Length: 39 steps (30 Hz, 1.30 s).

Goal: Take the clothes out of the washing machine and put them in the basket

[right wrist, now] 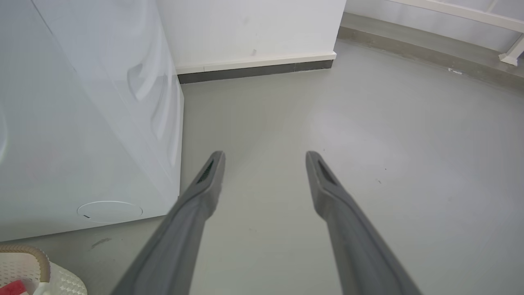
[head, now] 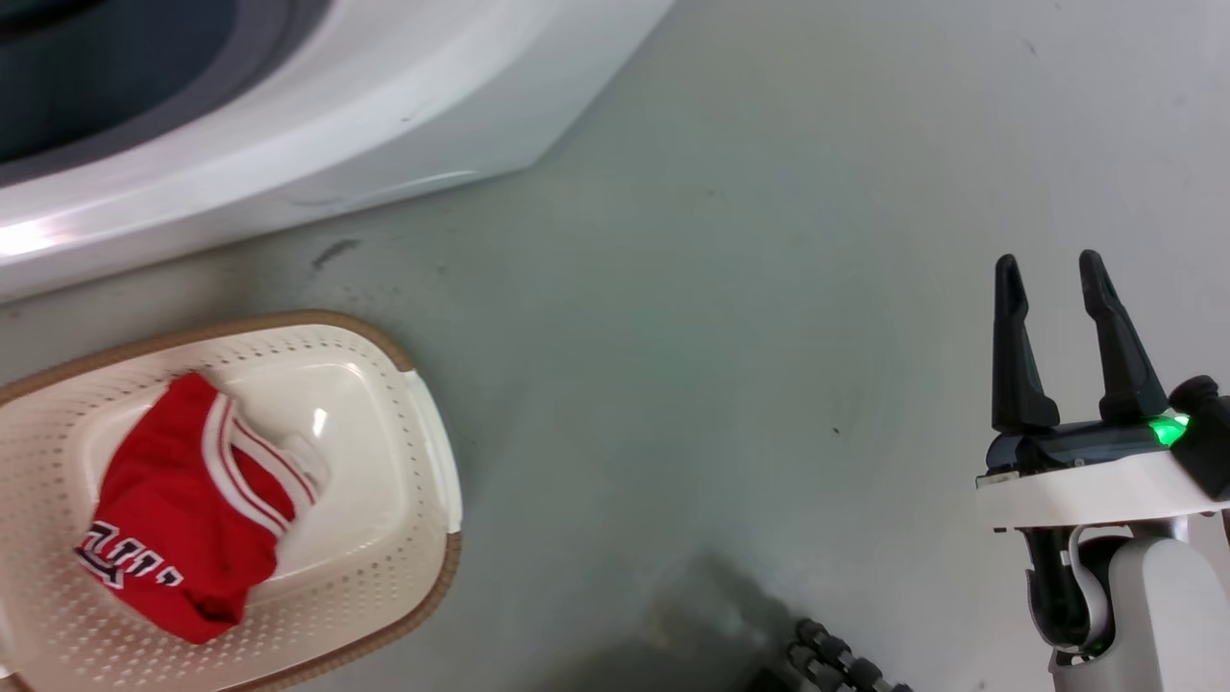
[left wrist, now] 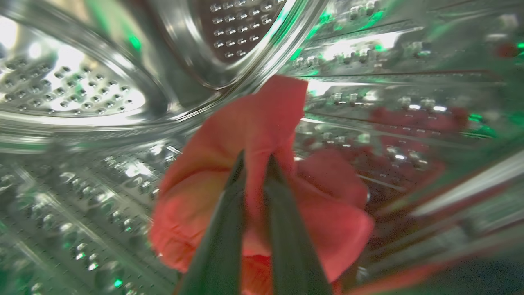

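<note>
Red garment (left wrist: 213, 139) is being pinched by a thin fold in the left gripper (left wrist: 256, 157)'s near-closed fingers, so it could be slipping free mid-pull. Right gripper (head: 1049, 264) is being held open, empty.

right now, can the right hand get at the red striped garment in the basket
Probably yes: the right hand is open, only bare floor lies between it and the basket, and the red striped garment lies uncovered inside.

Red white-striped garment (head: 183, 509), cream basket (head: 384, 538)
</note>
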Motion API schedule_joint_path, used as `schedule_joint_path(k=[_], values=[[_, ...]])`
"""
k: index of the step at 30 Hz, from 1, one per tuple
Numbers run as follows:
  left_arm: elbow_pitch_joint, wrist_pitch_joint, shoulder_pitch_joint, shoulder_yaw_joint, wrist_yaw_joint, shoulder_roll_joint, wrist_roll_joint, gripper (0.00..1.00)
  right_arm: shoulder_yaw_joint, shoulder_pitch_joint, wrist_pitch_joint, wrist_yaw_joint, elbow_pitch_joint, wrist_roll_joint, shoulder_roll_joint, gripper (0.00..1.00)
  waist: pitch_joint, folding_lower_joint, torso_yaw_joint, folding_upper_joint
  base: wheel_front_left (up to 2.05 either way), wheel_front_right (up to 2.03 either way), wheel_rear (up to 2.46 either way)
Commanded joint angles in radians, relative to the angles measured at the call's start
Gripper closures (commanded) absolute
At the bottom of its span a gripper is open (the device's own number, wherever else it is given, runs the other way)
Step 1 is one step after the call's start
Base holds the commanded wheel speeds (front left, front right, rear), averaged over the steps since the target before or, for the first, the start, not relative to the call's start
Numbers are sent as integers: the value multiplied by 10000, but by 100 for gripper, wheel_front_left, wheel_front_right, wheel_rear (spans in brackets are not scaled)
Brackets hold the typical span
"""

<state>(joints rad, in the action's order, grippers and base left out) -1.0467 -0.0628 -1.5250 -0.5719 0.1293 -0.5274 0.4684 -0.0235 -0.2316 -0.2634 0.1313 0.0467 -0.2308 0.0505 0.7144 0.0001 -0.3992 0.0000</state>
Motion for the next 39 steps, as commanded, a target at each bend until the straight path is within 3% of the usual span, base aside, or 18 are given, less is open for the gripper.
schedule_joint_path(k=[1,12,20,29,39], values=[[-1,98,158,-11,8,-10,17,100,-15,-90,-20,-9,20,96,-4,0,-417,-1,395,0,0,0,0],[-471,2638,2456,-238,-1,700,893,100,-495,318,-20,-10,268,1079,1,0,-2346,-1,1508,0,0,0,0],[-23,3280,4213,-362,-116,1099,809,100,-652,791,-20,-10,409,1539,1,0,-3736,-1,2128,0,0,0,0],[3467,3292,7048,803,-962,1066,292,100,-750,1318,-20,-9,575,1774,-1,0,-4999,-1,2639,0,0,0,0],[7324,3292,10173,1437,-1413,1214,-197,100,-931,1776,-20,-9,666,1916,-2,0,-5832,-1,3286,0,0,0,0]])
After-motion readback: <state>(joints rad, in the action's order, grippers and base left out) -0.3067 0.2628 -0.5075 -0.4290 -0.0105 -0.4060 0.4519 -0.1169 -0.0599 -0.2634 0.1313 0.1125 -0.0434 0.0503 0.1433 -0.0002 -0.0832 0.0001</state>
